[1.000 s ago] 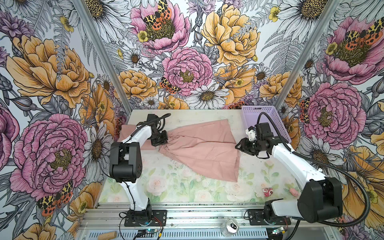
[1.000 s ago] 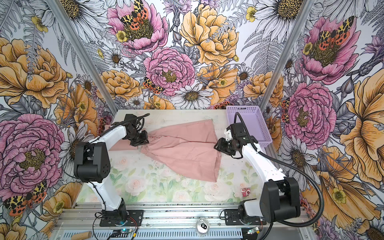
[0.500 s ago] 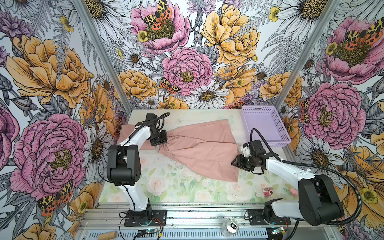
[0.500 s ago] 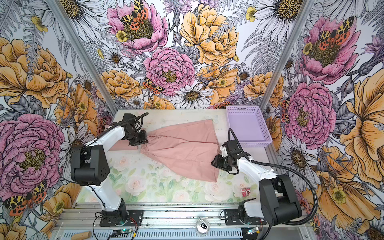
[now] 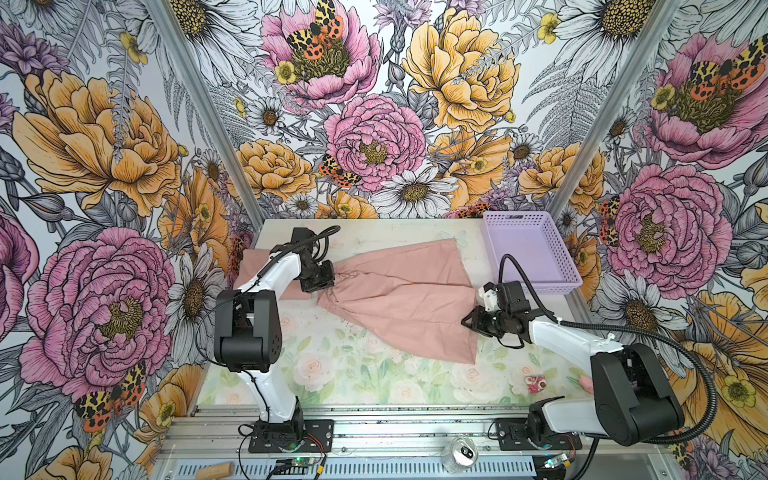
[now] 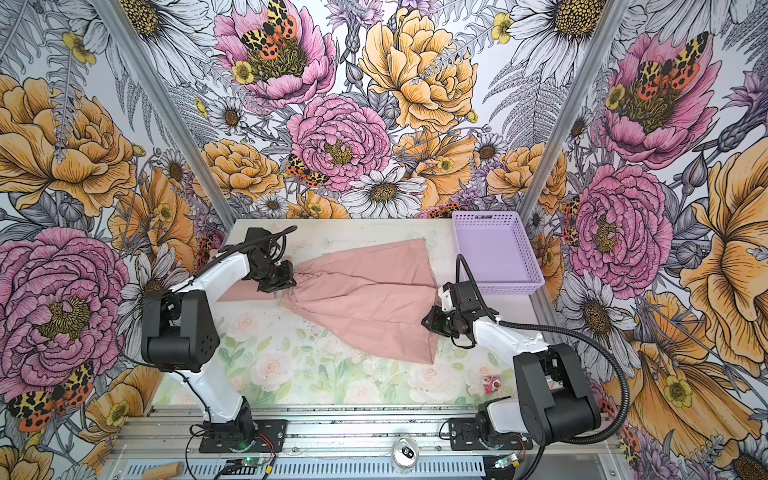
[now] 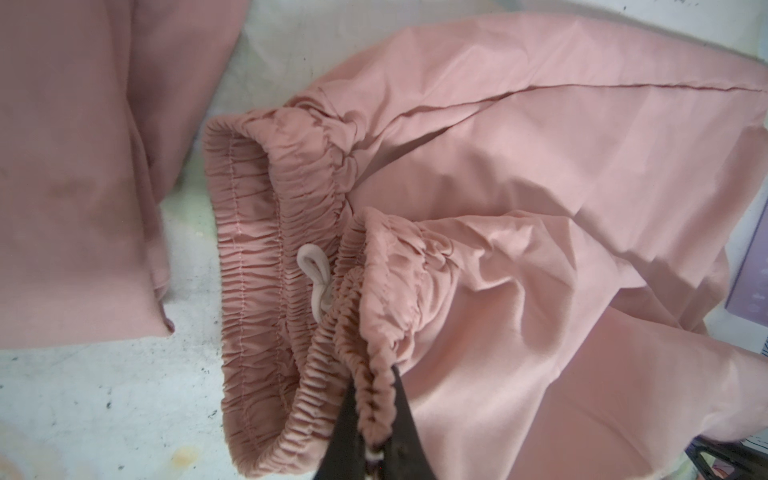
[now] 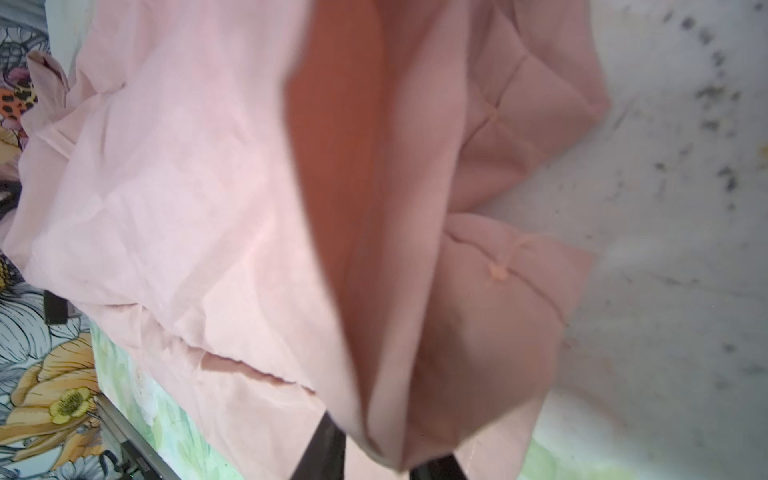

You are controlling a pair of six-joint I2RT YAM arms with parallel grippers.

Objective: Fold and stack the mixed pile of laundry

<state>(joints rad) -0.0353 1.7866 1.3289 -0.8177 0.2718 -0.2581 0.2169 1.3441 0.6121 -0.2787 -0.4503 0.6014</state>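
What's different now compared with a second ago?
The right hand swung away from the lavender basket toward the table's near edge and dropped to the pink shorts. Their leg hem now sits between its fingers. The left hand still pinches the waistband. The shorts, the basket and the other pink garment haven't moved.

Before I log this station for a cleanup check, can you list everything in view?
shorts: 1, dusty pink, spread across mid-table
second garment: 1, dusty pink, far left, beside the waistband
basket: 1, lavender, far-right corner
small object: 1, red and white, near right of table
can: 1, silvery, front rail
wooden piece: 1, tan, front-left edge
table: 1, pale floral print
left gripper: 1, black, shut on shorts' waistband
right gripper: 1, black, pinching shorts' leg hem
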